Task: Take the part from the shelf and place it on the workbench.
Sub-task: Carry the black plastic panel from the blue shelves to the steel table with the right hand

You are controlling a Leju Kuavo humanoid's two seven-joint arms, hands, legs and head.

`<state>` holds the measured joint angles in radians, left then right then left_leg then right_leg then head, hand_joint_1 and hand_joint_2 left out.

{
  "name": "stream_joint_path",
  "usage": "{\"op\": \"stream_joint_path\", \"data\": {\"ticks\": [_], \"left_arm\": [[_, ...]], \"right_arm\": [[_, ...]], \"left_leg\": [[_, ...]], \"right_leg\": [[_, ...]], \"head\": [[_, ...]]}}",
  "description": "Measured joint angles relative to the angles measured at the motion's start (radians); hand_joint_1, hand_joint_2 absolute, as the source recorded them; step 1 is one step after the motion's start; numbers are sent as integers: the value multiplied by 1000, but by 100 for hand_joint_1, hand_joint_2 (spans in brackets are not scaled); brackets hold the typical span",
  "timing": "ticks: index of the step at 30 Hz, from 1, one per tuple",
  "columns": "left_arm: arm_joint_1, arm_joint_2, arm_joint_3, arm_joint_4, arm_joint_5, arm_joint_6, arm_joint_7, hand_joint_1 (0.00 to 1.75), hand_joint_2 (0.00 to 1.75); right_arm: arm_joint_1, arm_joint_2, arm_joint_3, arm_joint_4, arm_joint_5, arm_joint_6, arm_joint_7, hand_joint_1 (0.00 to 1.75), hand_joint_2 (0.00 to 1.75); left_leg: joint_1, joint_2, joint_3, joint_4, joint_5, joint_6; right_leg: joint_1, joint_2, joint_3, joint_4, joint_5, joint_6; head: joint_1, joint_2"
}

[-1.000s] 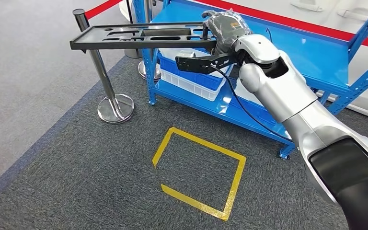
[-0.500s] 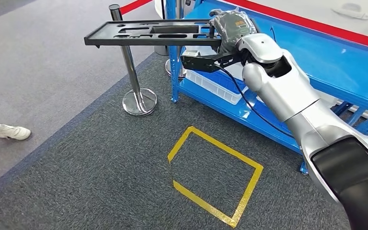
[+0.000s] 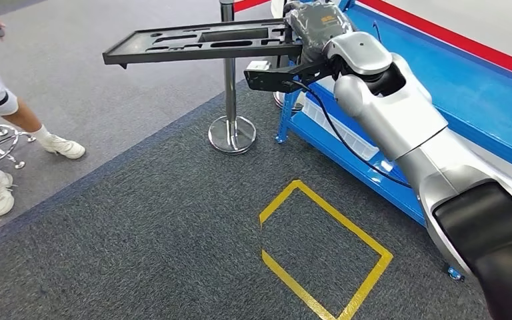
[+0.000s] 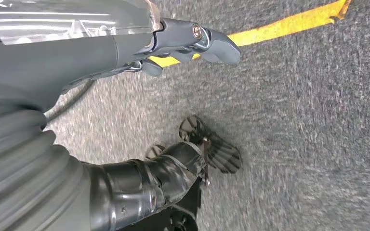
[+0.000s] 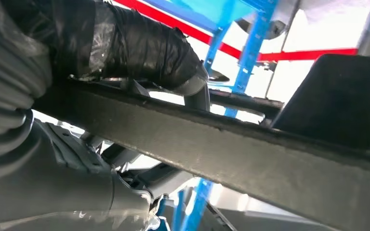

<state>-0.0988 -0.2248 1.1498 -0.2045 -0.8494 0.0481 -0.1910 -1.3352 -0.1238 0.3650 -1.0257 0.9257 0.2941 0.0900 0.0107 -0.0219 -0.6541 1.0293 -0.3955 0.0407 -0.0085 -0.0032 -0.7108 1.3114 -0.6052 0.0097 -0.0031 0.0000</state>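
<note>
1. Right hand [image 3: 315, 30] clamped on one end of the long black part [image 3: 197, 41], wrapped fingers [image 5: 139, 45] folded over its top edge; part held out level in the air, off the blue shelf [image 3: 440, 87], well above the carpet [image 3: 140, 227]
2. Left hand [image 4: 188, 43] hanging near the floor, fingers loosely curled and holding nothing
3. Likely trouble: gripped at one end only, so the far end could sag or twist out of the hold; a firm, steady wrist probably needed
4. Further risk: the free end juts out over the chrome post [image 3: 230, 87] and points towards a person [image 3: 0, 113] close by; could knock either while being carried
5. Workbench absent from these pictures, so the placing not yet done
6. Part: flat, rigid, matt black tray shape with raised rim and sunken cut-outs, probably moulded plastic or foam
7. Shelf: smooth painted blue metal; post: polished, round-footed; carpet: coarse grey pile with a yellow tape square [image 3: 327, 247]
</note>
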Motion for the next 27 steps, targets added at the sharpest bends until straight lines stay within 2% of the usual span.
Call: {"op": "stream_joint_path", "data": {"ticks": [1,2,3,5,6,7,9,10,11,13,14,15,16,17,18,20,21,22,24,25,27], "left_arm": [[0,0,0,0,-1,1,1,0,175],[1,0,0,0,-1,1,2,0,175],[2,0,0,0,-2,2,3,0,175],[3,0,0,0,-2,5,4,0,175],[2,-1,1,0,-2,6,4,0,175],[2,-1,2,0,-1,6,3,0,175],[4,0,4,0,0,7,3,0,175],[6,0,6,0,1,7,3,0,175],[6,0,8,0,1,7,2,0,175],[6,0,11,0,2,7,2,0,175],[6,0,12,0,2,7,2,0,175],[5,-1,13,0,2,6,2,0,175],[5,-1,13,0,2,6,2,0,175],[4,-1,14,0,2,6,2,0,175],[5,-1,14,0,3,7,2,0,175],[4,-1,15,0,7,7,2,0,175],[3,-1,15,0,9,7,2,0,175],[2,-1,16,0,10,7,3,0,175],[3,-1,18,0,12,6,4,0,175],[4,-1,20,0,12,6,6,0,175],[4,-1,22,0,12,6,9,0,175]], "right_arm": [[-11,-2,1,1,5,9,6,175,175],[-24,-3,5,1,11,18,11,175,175],[-39,-3,9,2,16,24,13,175,175],[-73,-3,17,4,25,35,16,175,175],[-90,-4,22,5,31,41,16,175,175],[-106,-4,29,7,37,48,17,175,175],[-133,-2,50,9,45,62,18,175,175],[-144,-1,60,10,45,67,18,175,175],[-156,0,69,11,45,71,18,175,175],[-175,0,82,14,43,75,18,175,175],[-182,0,85,16,43,76,18,175,175],[-187,0,89,17,43,76,19,175,175],[-190,0,92,18,43,76,19,175,175],[-193,0,95,19,43,76,18,175,175],[-196,0,100,19,43,76,18,175,175],[-207,0,110,19,43,77,17,175,175],[-215,0,113,20,43,78,18,175,175],[-220,0,116,22,43,80,18,175,175],[-227,3,120,26,43,83,19,175,175],[-227,5,123,29,43,83,19,175,175],[-230,6,128,37,43,84,18,175,175]], "left_leg": [[0,-15,0,1,0,0],[0,-30,0,4,0,0],[0,-44,0,7,0,0],[0,-70,-6,15,-1,-5],[1,-81,-12,19,1,-10],[4,-91,-19,20,4,-16],[7,-108,-28,17,11,-29],[6,-97,-32,21,7,-36],[3,-73,-41,41,-7,-41],[1,-10,-84,140,-65,-50],[4,7,-112,208,-96,-53],[6,14,-135,265,-117,-55],[7,17,-145,293,-123,-57],[8,19,-136,284,-110,-56],[8,26,-106,233,-83,-54],[-1,66,-31,91,-34,-46],[-8,84,-6,40,-22,-39],[-13,93,4,16,-20,-34],[-16,75,4,7,-17,-22],[-14,64,6,2,-13,-16],[-9,43,11,-10,-5,-2]], "right_leg": [[-1,3,-8,16,8,0],[-2,6,1,-9,34,-1],[-4,13,25,-66,73,-2],[-10,54,78,-190,130,-5],[-11,70,93,-227,140,-5],[-10,79,97,-242,138,-4],[-8,61,98,-250,140,-7],[-10,49,101,-256,143,-12],[-11,35,103,-261,146,-18],[-10,9,105,-267,150,-26],[-8,-4,105,-267,151,-28],[-7,-16,105,-266,150,-28],[-6,-29,105,-266,150,-28],[-5,-42,106,-266,149,-28],[-4,-54,107,-265,148,-28],[0,-76,108,-264,145,-24],[2,-86,107,-264,143,-21],[6,-96,107,-264,143,-18],[9,-116,110,-267,141,-10],[7,-112,111,-265,135,-6],[1,-65,92,-216,98,1]], "head": [[0,0],[0,0],[0,0],[0,0],[-1,0],[-1,0],[-1,0],[-1,0],[-1,0],[-2,0],[-2,0],[-2,0],[-2,0],[-2,0],[-2,0],[-2,0],[-2,0],[-2,0],[-1,0],[-1,0],[-1,0]]}}
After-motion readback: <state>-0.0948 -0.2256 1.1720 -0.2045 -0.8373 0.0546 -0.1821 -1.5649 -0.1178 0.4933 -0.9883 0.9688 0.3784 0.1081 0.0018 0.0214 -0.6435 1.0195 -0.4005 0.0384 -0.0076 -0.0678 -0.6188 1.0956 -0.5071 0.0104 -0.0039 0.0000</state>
